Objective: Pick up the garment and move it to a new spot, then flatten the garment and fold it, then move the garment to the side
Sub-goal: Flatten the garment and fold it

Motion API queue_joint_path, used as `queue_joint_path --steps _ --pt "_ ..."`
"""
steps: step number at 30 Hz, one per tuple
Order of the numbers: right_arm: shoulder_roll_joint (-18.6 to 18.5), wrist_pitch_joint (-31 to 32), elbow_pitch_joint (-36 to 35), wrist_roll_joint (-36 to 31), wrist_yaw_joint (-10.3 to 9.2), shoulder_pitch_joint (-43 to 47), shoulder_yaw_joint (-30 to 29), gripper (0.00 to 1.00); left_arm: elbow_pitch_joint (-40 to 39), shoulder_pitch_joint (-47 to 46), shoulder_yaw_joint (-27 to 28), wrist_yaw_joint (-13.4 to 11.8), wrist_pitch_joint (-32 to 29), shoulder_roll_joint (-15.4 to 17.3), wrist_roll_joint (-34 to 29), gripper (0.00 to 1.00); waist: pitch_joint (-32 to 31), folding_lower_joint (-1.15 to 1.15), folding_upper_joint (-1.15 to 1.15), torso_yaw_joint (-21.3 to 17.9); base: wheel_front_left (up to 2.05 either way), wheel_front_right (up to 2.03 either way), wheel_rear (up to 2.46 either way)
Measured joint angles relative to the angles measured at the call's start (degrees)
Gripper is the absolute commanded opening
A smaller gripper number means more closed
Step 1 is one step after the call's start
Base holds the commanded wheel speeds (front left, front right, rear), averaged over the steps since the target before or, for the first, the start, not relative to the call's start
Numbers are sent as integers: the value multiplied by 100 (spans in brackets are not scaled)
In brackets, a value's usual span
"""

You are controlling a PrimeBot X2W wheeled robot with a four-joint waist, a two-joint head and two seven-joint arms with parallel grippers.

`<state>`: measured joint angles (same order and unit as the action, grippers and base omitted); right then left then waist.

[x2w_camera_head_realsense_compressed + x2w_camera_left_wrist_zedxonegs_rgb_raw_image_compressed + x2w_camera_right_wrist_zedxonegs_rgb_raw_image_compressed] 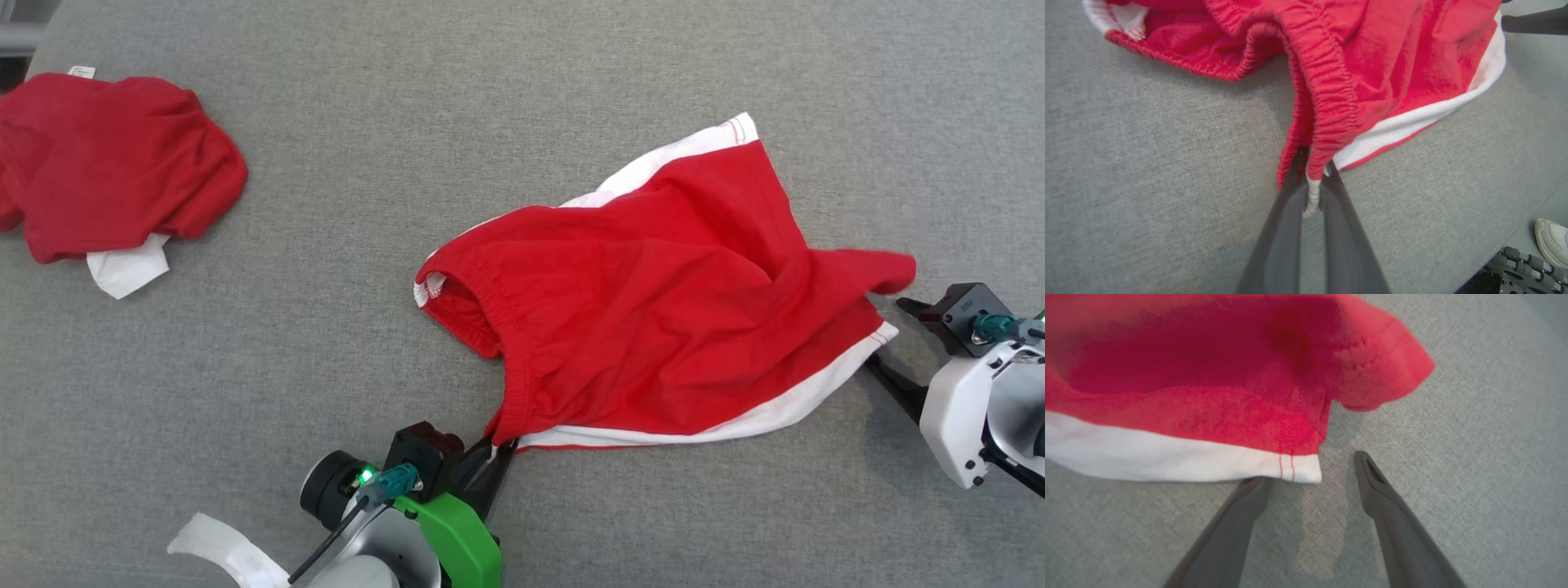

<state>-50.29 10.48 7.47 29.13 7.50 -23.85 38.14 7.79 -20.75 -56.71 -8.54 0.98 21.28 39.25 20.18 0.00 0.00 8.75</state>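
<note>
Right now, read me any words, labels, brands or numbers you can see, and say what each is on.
Nothing is legible.
Too small to read: print on the white tag of the other red garment.
Too blurred to read: a faint mark on the black block at the right wrist.
No lettering shows on the red and white shorts.

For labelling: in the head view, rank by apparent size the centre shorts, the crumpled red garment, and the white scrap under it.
1. shorts
2. crumpled red garment, cropped at the edge
3. white scrap
</note>
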Motion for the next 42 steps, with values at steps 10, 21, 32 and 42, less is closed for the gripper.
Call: queue_joint_path --steps 10,21,32,42 --pt "-91 -255 73 152 -4 -123 541 92 -115 18 31 -65 18 19 56 0 5 0 0 62 0 0 0" --pt "-126 -396 -104 135 -3 -115 695 52 -140 14 63 -89 55 77 81 0 62 0 0 -85 0 0 0" --pt "-55 -437 94 80 5 -140 601 49 -118 11 25 -99 60 67 98 0 47 0 0 -6 0 0 0" --pt "27 -399 185 241 4 -235 699 0 -77 8 10 -99 86 41 138 0 47 0 0 47 0 0 0"
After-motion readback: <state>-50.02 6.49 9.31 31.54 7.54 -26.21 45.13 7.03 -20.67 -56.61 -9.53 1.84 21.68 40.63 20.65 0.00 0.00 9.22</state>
